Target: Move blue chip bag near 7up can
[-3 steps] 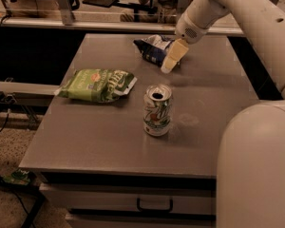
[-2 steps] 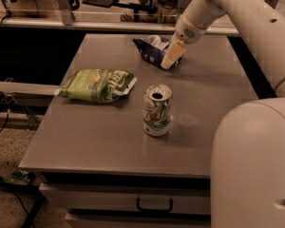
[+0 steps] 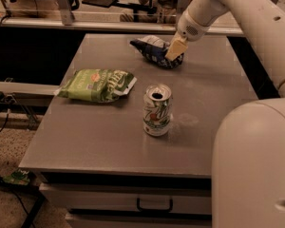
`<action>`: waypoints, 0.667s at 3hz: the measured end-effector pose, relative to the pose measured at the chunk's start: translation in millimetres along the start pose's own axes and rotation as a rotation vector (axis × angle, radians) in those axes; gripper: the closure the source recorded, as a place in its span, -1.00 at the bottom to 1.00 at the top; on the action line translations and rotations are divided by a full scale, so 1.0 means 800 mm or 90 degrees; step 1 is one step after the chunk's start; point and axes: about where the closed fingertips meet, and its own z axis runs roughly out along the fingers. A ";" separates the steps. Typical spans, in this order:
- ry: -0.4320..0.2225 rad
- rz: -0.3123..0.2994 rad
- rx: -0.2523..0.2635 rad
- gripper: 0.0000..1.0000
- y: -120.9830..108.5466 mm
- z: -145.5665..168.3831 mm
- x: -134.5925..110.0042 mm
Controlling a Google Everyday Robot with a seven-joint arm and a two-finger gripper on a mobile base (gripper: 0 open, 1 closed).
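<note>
The blue chip bag [image 3: 153,50], dark blue and crumpled with white patches, lies at the far middle of the grey table [image 3: 95,137]. The 7up can [image 3: 157,110] stands upright near the table's centre, well in front of the bag and apart from it. My gripper [image 3: 175,48] reaches down from the white arm at the upper right and sits on the right end of the bag, covering part of it.
A larger flat green chip bag [image 3: 96,84] lies to the left of the can. My white arm and body [image 3: 254,160] fill the right side of the view. A drawer handle [image 3: 154,206] shows below the table's front edge.
My gripper has shifted slightly farther back onto the right end of the blue bag. The bag has shifted slightly left; the can and green bag stay where they were.
</note>
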 end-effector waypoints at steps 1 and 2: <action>-0.017 0.000 0.009 0.99 0.010 -0.037 0.012; -0.035 0.004 0.012 1.00 0.033 -0.081 0.028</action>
